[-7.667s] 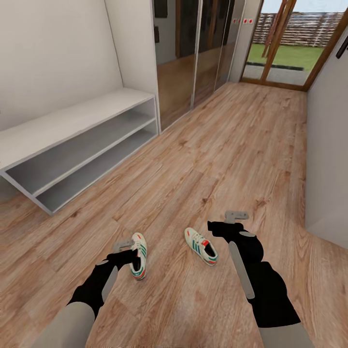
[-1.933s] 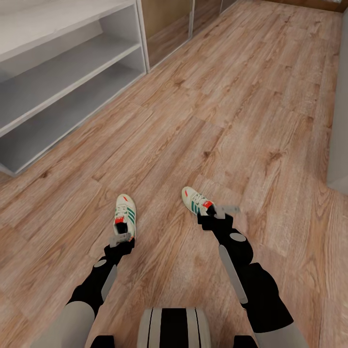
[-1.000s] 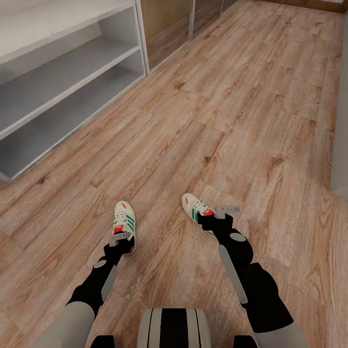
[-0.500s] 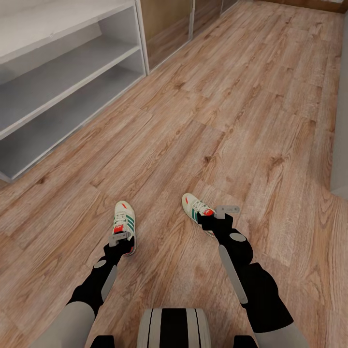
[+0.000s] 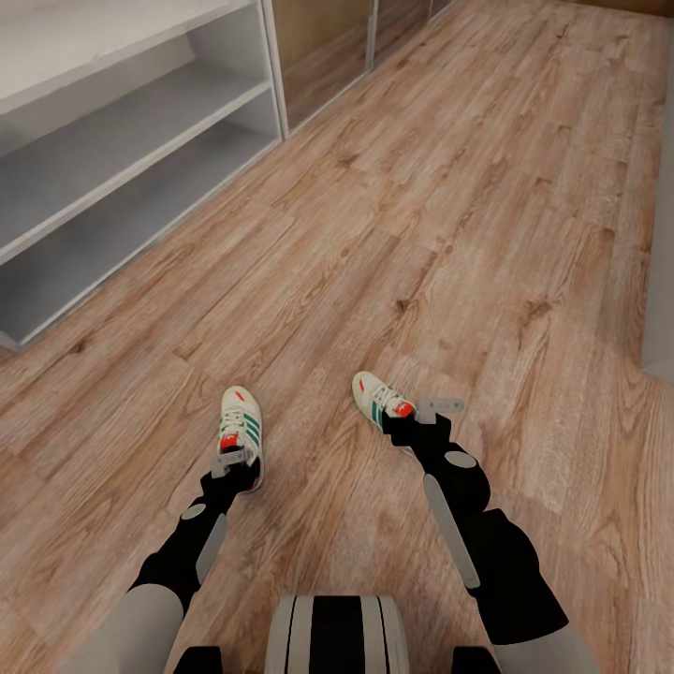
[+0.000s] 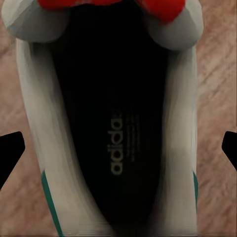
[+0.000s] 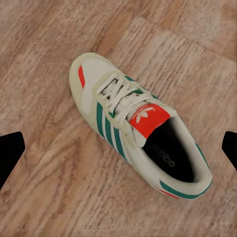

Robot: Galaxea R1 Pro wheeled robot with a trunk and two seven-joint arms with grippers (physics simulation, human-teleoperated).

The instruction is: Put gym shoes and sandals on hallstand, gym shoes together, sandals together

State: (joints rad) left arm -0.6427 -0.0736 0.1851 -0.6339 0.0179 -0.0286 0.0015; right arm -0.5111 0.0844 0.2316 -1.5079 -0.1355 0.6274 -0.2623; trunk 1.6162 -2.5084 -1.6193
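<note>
My left gripper (image 5: 227, 458) and right gripper (image 5: 440, 408) hang spread apart over two cream leather, green-striped gym shoes (image 5: 241, 423) (image 5: 382, 397) on grainy plank floor (image 5: 449, 234).

Two gym shoes (image 5: 241, 426) (image 5: 381, 397) on corridor floor (image 5: 449, 215)

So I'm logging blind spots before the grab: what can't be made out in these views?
- Left shoe: heel hidden by the left gripper, head view; toe cut off by the edge, left wrist view.
- Right shoe: heel hidden by the right gripper, head view.
- Shoe rack: top and near end cut off, head view.
- Whether either gripper touches its shoe: unclear.
</note>
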